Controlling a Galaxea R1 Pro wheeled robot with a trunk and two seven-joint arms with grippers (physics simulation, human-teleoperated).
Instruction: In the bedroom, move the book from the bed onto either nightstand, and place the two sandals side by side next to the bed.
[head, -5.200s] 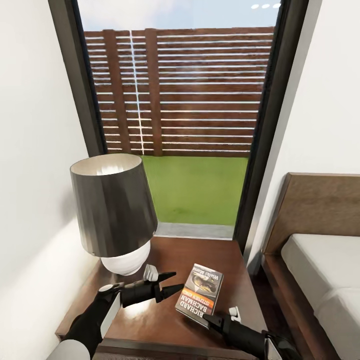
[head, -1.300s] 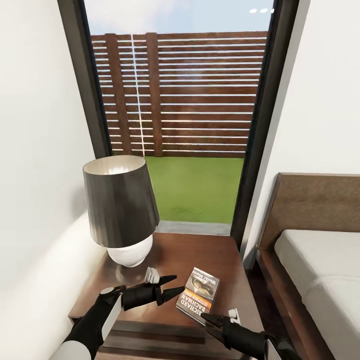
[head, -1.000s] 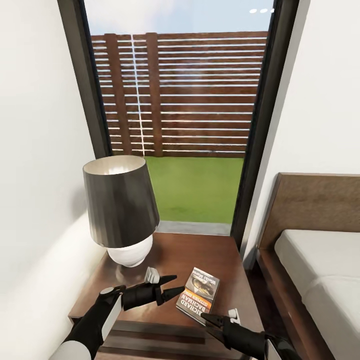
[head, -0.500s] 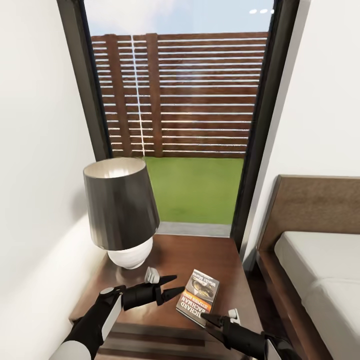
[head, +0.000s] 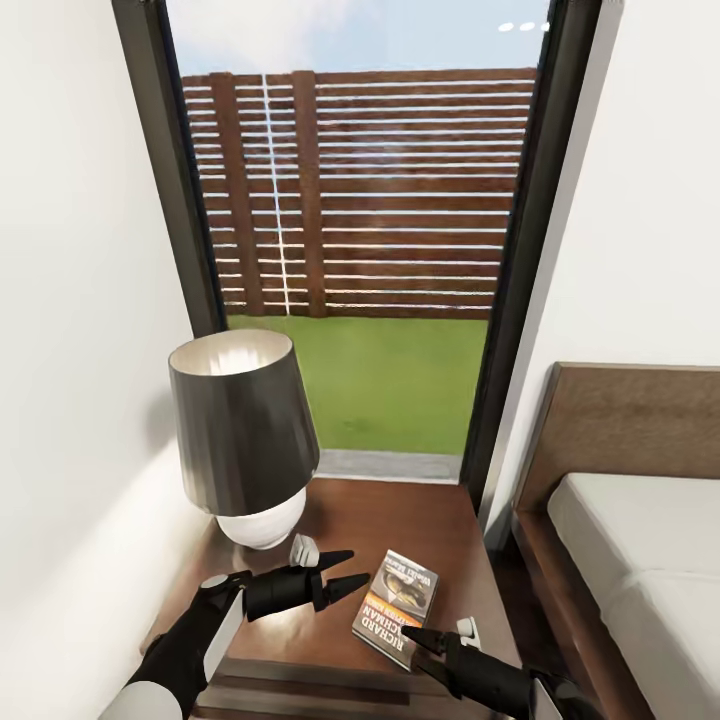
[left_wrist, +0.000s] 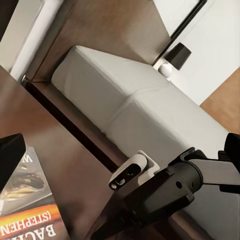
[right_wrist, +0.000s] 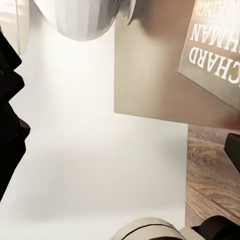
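The book (head: 397, 605) lies flat on the nightstand (head: 400, 515), near its front right part, cover up with orange and white lettering. My left gripper (head: 358, 565) hovers open just left of the book, fingertips pointing at it and holding nothing. Open as well, my right gripper (head: 410, 641) sits at the book's near corner, empty. The right wrist view looks down on the book (right_wrist: 215, 45) and the glossy nightstand (right_wrist: 150, 65) top. The bed (head: 640, 560) with its pale mattress stands to the right. The two sandals are out of view.
A lamp (head: 240, 440) with a dark shade and white base stands on the nightstand's back left. White walls close in on both sides, with a tall window (head: 360, 200) behind. The left wrist view looks across the bed (left_wrist: 135, 110) to a second lamp (left_wrist: 175, 55).
The whole head view has shifted, with nightstand and lamp sitting lower and slightly smaller, so the camera moved. The book lies as before and both grippers keep their pose.
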